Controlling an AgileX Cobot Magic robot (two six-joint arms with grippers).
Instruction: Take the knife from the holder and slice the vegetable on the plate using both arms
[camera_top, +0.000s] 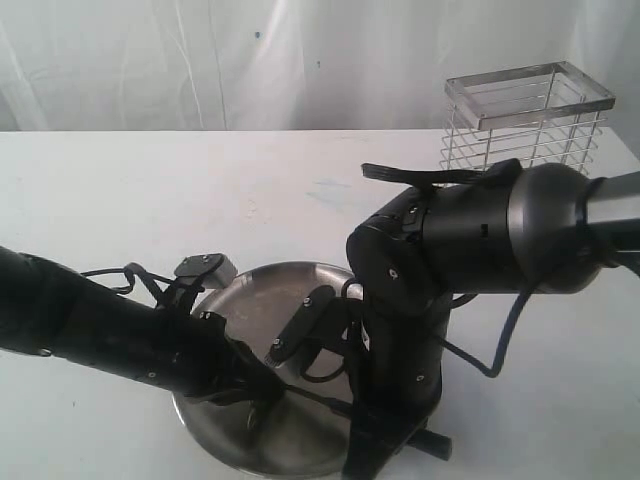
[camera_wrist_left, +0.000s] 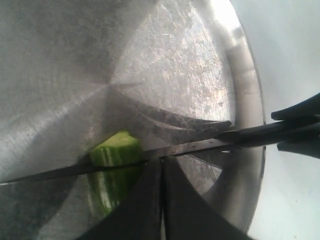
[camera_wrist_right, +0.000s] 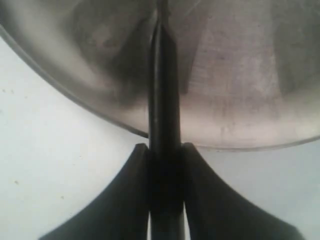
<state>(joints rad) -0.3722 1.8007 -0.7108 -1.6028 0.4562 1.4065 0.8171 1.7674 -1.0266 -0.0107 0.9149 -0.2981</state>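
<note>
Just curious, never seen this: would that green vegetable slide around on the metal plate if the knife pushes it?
Probably. The vegetable looks glossy, the plate smooth, so it may skid. The left claw seems to hold the knife, not the vegetable.

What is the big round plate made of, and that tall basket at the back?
The plate looks like brushed steel: silvery, shiny, with fine scratches and mirror-like reflections of the knife. The holder seems to be thin silver metal wire with a flat steel rim, since light passes between its bars.
</note>
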